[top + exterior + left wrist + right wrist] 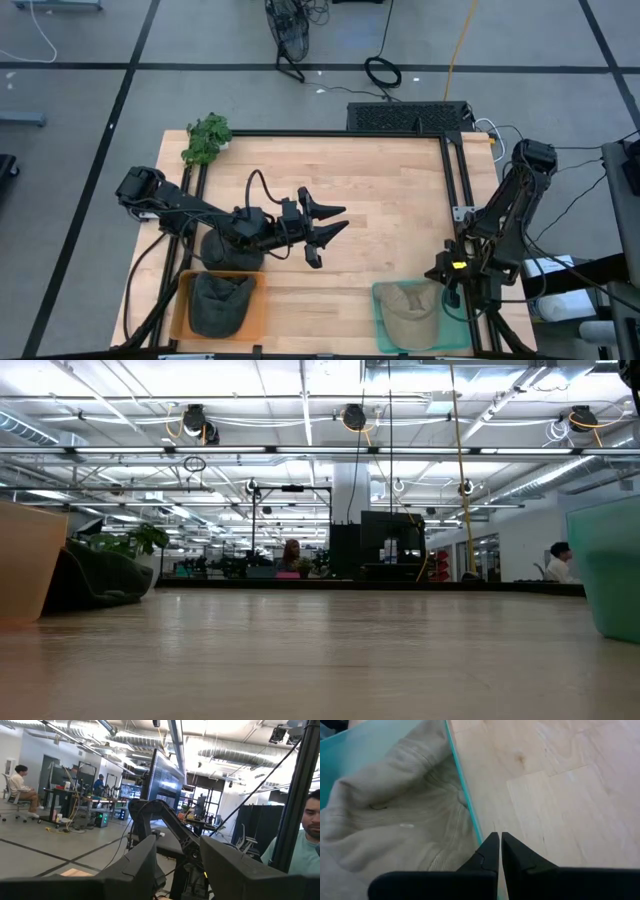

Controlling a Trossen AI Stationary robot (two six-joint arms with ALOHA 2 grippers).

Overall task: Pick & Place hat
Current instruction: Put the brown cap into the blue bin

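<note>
The left gripper point(328, 232) hovers over the middle of the wooden tabletop point(400, 190) with its jaws open and empty. A dark green hat point(220, 303) lies in the orange tray point(181, 300) at the near left, and a tan hat point(408, 312) fills the teal tray point(379, 320) at the near right. The right gripper point(500, 842) sits above that tray's edge, jaws closed on nothing.

Grey floor point(80, 100) crossing with dark lines; strip lights point(300, 450) glowing under open ceiling; person sitting at desk point(65, 795).
</note>
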